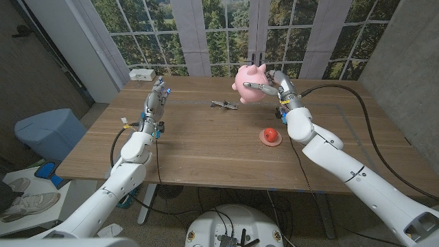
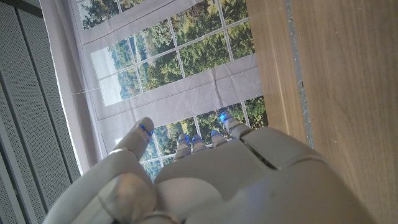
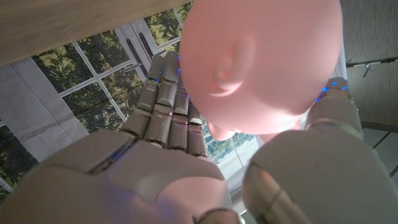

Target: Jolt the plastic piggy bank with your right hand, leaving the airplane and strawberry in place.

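Observation:
My right hand (image 1: 271,86) grips the pink plastic piggy bank (image 1: 248,84) and holds it up above the far middle of the table. In the right wrist view the pig's rounded body (image 3: 261,62) sits between my fingers (image 3: 165,106) and thumb. The small grey toy airplane (image 1: 224,105) lies on the table to the left of the pig. The red strawberry (image 1: 271,135) sits on a pink disc nearer the front, beside my right forearm. My left hand (image 1: 155,99) stands upright over the table's left side, fingers together and holding nothing; its palm (image 2: 249,180) shows in the left wrist view.
The wooden table (image 1: 206,151) stretches wide in front. A white box (image 1: 143,74) sits at the far left corner. A black cable (image 1: 343,86) runs along the far right edge. A blue bin (image 1: 48,134) stands on the floor to the left.

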